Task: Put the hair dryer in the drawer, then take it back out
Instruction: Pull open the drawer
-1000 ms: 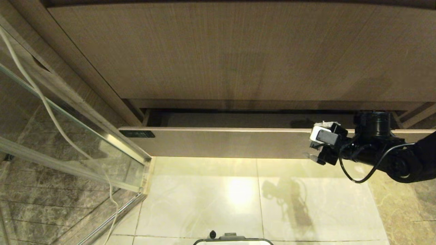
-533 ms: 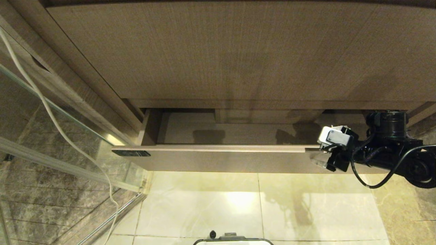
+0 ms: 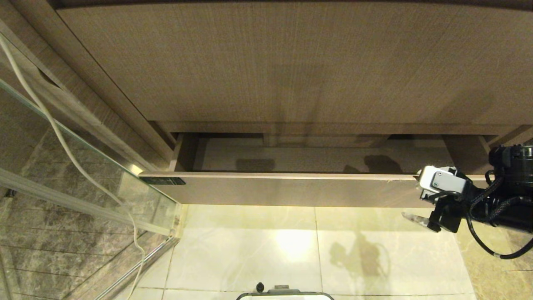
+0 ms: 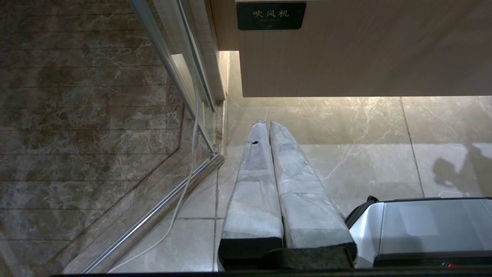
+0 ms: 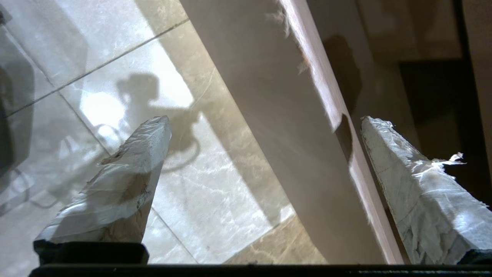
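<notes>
Pale wood-grain drawer (image 3: 283,189) stands ajar, its flat front smooth.

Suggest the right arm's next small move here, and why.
Probably close the right gripper on the drawer front. Its fingers stand wide open astride the front's top edge near the right end, gripping nothing, and the drawer is only part-way out. No hair dryer shows in the part of the interior that can be seen, so fetching it would likely follow.
</notes>
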Tool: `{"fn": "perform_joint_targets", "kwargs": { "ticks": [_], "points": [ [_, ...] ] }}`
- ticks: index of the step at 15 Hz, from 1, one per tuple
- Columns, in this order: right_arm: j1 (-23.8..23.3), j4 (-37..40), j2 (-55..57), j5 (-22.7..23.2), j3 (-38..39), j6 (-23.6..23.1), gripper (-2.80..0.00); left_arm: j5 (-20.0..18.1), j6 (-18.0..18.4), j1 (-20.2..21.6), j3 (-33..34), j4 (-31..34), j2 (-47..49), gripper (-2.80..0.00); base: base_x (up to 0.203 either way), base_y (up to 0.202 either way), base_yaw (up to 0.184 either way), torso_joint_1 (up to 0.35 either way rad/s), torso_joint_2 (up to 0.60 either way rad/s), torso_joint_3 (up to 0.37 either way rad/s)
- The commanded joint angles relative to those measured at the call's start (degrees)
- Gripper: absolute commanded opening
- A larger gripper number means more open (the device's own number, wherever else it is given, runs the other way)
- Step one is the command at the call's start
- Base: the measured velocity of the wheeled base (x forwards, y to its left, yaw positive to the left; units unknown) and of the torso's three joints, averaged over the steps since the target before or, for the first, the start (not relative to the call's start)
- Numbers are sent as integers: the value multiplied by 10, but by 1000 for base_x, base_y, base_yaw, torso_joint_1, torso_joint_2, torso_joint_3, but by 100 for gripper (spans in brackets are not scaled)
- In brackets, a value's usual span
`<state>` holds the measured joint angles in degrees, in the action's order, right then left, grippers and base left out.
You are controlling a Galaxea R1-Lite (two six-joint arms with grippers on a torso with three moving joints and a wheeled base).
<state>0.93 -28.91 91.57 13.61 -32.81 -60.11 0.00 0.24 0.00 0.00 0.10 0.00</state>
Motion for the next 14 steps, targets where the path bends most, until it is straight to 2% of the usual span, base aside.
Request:
{"fn": "perform_joint_targets", "kwargs": {
  "ticks": [1,2,3,6,8,11,14],
  "points": [
    [-1,10,-45,-3,3,13,0,0,0,0,1,0,-1,-280,0,0,0,0,0,0],
    [-5,21,-59,-15,1,18,0,0,0,0,0,0,0,-280,0,0,0,0,0,0],
    [-7,33,-72,-27,0,24,-280,0,0,0,0,0,0,-280,0,0,0,0,0,0],
    [-6,63,-116,-50,2,55,-280,0,0,0,1,0,0,-280,0,0,0,0,0,0],
    [-6,120,-156,-55,0,73,-280,0,0,0,1,0,0,-280,0,0,0,0,0,0],
    [-29,150,-212,-57,-3,183,-280,0,0,0,0,0,0,-280,0,0,0,0,0,0],
    [-51,178,-319,-77,34,296,-280,0,0,0,1,0,-1,-280,0,0,0,0,0,0]
  ]
}}
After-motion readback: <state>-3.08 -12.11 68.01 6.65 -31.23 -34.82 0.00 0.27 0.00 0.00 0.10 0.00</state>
